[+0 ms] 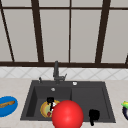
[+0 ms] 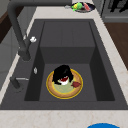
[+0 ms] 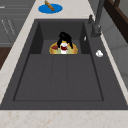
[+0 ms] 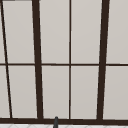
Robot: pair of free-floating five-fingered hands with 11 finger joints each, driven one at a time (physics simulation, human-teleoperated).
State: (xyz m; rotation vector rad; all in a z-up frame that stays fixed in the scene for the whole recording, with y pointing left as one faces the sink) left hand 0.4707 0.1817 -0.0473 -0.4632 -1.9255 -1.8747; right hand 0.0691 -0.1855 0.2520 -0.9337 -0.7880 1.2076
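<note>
While the left hand [image 1: 50, 100] hovers, the yellow plate [image 1: 44, 110] lies directly beneath it.

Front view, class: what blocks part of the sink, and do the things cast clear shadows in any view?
Front view: a big plain red ball covers the dark sink's front edge and part of the yellow-rimmed plate. Left side view: lighting is flat, no clear shadow under the left hand. Right side view: likewise even, no glare on the basin.

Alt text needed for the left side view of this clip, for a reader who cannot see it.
A black hand reaches down onto a yellow-rimmed plate with red bits of food, lying in the deep basin of a dark sink. The faucet stands at the left, and a dish of colourful food sits on the far counter.
</note>
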